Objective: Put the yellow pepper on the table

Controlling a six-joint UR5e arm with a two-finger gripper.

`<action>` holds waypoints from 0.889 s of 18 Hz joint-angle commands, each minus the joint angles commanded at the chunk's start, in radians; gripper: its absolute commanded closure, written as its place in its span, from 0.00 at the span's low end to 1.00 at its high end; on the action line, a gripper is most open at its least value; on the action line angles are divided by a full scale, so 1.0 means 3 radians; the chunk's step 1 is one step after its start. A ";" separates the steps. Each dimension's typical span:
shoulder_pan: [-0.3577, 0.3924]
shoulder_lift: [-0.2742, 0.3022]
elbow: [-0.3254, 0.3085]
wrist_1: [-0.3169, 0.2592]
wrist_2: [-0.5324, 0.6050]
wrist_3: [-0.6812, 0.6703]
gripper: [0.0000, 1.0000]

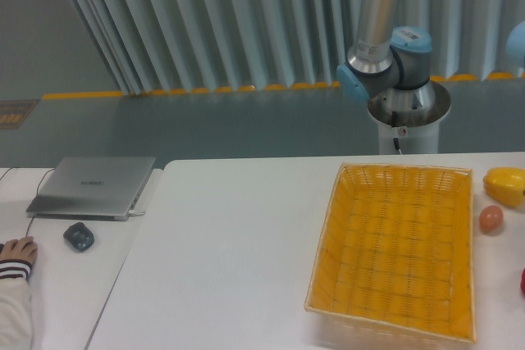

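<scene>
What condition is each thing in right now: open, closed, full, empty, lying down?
Yellow pepper: lying on the table right of the basket, nothing gripping it.
Basket: upright, empty.
Orange ball: resting on the table just below the pepper.
Laptop: lid closed.
Mouse: lying beside the laptop, untouched.
Gripper: out of view.
</scene>
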 joint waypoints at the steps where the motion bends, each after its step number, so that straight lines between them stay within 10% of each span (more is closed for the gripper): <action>1: -0.0025 -0.0026 0.0056 -0.0072 0.0000 -0.0056 0.00; 16: -0.0286 -0.0179 0.0128 -0.0078 0.0031 -0.0486 0.00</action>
